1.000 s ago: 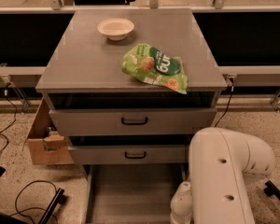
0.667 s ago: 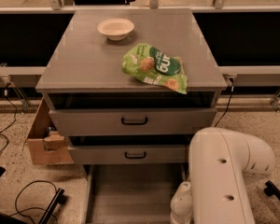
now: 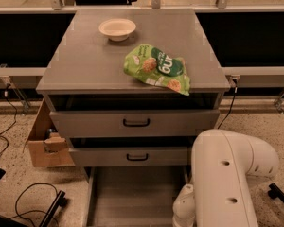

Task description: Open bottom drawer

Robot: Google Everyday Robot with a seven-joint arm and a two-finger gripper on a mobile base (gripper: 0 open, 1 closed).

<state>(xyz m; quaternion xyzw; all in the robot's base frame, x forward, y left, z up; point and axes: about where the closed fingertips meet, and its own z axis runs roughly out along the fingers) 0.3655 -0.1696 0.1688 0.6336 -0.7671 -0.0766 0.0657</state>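
No change is noted over the last second: the bottom drawer (image 3: 132,197) lies pulled out at the cabinet's (image 3: 85,56) foot, so opening is judged done; the end effector, out of view below the arm (image 3: 227,174), cannot be assessed.

cabinet top (image 3: 85,65) | 1 bowl (image 3: 117,29) – rear | 1 green snack bag (image 3: 157,69) – front right
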